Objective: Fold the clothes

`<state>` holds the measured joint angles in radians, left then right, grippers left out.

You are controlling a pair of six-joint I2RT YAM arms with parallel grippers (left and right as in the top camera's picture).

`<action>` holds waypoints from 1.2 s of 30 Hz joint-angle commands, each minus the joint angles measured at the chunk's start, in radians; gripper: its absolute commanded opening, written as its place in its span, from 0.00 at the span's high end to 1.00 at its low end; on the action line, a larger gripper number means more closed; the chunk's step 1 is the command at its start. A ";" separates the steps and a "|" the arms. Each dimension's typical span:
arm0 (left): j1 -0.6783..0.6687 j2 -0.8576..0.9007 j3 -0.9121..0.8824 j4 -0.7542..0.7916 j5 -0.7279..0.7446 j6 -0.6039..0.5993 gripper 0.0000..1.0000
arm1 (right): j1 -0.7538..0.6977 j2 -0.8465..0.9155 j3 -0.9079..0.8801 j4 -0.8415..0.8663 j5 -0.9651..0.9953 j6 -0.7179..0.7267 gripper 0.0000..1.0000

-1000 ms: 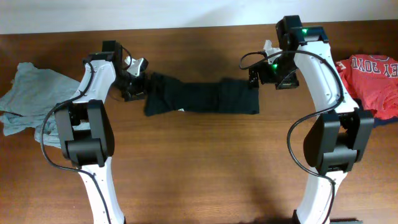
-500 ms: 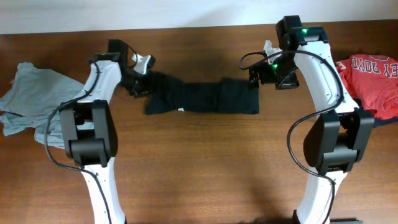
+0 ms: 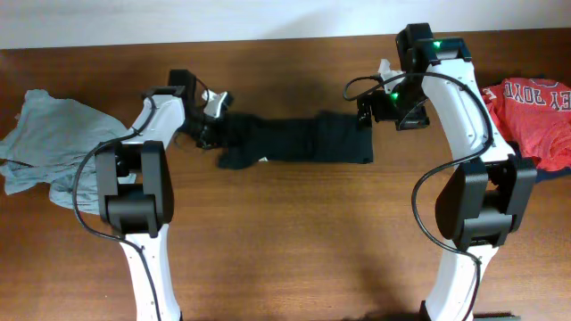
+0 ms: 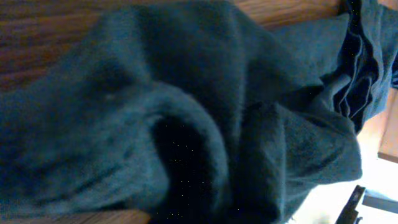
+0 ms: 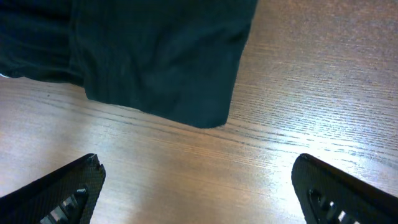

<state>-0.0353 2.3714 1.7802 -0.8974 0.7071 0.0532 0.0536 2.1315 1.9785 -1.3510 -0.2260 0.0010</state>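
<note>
T-shirt (image 3: 294, 140) between grey shirt (image 3: 40, 138), red shirt (image 3: 535, 111)

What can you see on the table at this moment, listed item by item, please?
Black T-shirt: one, black, folded into a long strip across the middle of the table.
Grey-blue shirt: one, pale grey-blue, crumpled at the left edge.
Red shirt: one, red with white lettering, at the right edge.
Table: one, brown wood.
Left gripper: one, black, holding the T-shirt's left end.
Right gripper: one, black, open beside the T-shirt's right end.
</note>
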 commanded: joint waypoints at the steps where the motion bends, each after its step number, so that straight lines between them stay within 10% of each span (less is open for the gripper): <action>1: 0.053 0.022 0.012 -0.043 -0.008 -0.015 0.99 | -0.005 0.008 0.017 -0.001 -0.009 0.003 0.01; 15: 0.102 -0.148 0.100 -0.193 -0.150 -0.015 0.99 | -0.005 0.008 0.017 0.009 -0.009 0.003 0.01; 36: -0.352 -0.244 0.100 0.022 -0.401 -0.133 0.99 | -0.014 0.007 0.037 0.022 -0.034 0.004 0.01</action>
<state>-0.3180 2.1487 1.8648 -0.9089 0.3954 -0.0475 0.0528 2.1315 1.9785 -1.3315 -0.2264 0.0006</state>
